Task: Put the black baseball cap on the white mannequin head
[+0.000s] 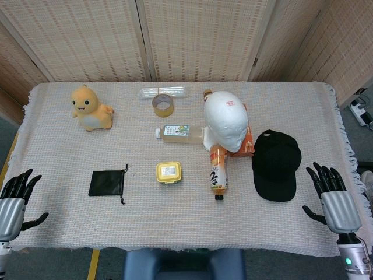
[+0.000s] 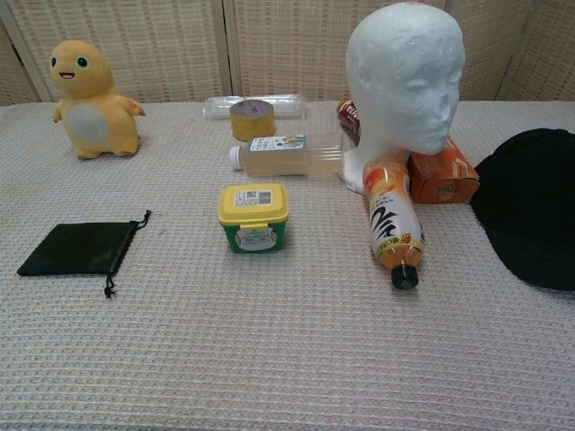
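The black baseball cap (image 1: 275, 164) (image 2: 532, 206) lies flat on the cloth, right of centre, brim toward the front edge. The white mannequin head (image 1: 226, 119) (image 2: 405, 85) stands upright just left of it, bare on top. My right hand (image 1: 332, 195) hovers at the table's right front edge, open with fingers spread, a short way right of the cap's brim and holding nothing. My left hand (image 1: 14, 199) is open at the left front edge, far from both. Neither hand shows in the chest view.
An orange drink bottle (image 1: 218, 170) lies in front of the head, and an orange box (image 2: 440, 177) sits between head and cap. A clear bottle (image 1: 178, 132), tape roll (image 1: 163, 104), yellow-lidded tub (image 1: 168, 172), black pouch (image 1: 107, 183) and yellow plush (image 1: 89, 108) lie further left.
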Action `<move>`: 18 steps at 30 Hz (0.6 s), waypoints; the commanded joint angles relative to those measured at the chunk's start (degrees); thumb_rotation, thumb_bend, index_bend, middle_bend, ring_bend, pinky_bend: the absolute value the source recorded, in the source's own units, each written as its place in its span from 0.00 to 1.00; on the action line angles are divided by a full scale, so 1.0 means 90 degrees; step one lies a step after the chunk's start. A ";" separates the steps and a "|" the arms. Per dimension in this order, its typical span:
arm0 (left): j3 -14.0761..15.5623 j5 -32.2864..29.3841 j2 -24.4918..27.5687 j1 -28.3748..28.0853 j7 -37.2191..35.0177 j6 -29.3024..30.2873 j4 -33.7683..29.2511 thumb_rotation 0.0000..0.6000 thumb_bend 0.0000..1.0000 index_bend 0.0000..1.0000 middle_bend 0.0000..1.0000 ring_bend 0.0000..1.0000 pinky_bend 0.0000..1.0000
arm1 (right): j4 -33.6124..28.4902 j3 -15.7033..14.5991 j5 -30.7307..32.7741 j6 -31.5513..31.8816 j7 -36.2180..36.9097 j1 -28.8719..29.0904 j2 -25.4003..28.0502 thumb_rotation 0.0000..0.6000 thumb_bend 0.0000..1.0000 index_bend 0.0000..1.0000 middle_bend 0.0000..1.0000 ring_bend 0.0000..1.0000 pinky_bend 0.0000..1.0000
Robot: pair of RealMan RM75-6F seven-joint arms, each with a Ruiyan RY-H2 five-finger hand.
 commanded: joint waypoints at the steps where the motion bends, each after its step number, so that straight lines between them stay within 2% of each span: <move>1: 0.0006 -0.0022 -0.0002 0.0001 0.0028 -0.0024 -0.0017 1.00 0.19 0.14 0.00 0.00 0.12 | 0.0026 0.0020 0.0065 -0.0057 -0.0033 0.0019 -0.0020 1.00 0.13 0.00 0.00 0.00 0.00; 4: 0.0008 -0.0048 0.0015 -0.0013 -0.0019 -0.0076 -0.0072 1.00 0.19 0.14 0.00 0.00 0.12 | 0.0144 0.0028 0.0156 -0.0179 -0.0088 0.0060 -0.0132 1.00 0.13 0.01 0.00 0.00 0.00; 8: 0.0012 -0.0014 0.0077 -0.0029 -0.0233 -0.0098 -0.0182 1.00 0.19 0.14 0.00 0.00 0.12 | 0.0742 -0.0053 0.0008 -0.0039 -0.0083 0.0020 -0.0761 1.00 0.13 0.10 0.00 0.00 0.00; 13: 0.0082 0.0088 0.0205 -0.0061 -0.0574 -0.0191 -0.0245 1.00 0.19 0.14 0.00 0.00 0.12 | 0.2232 -0.0192 -0.0449 0.0524 0.0328 -0.0123 -0.1861 1.00 0.13 0.26 0.00 0.00 0.00; 18: 0.0121 0.0116 0.0456 -0.0083 -0.1121 -0.0281 -0.0306 1.00 0.19 0.14 0.00 0.00 0.12 | 0.3823 -0.0117 -0.0450 0.0770 0.1216 -0.0152 -0.2959 1.00 0.15 0.38 0.00 0.00 0.00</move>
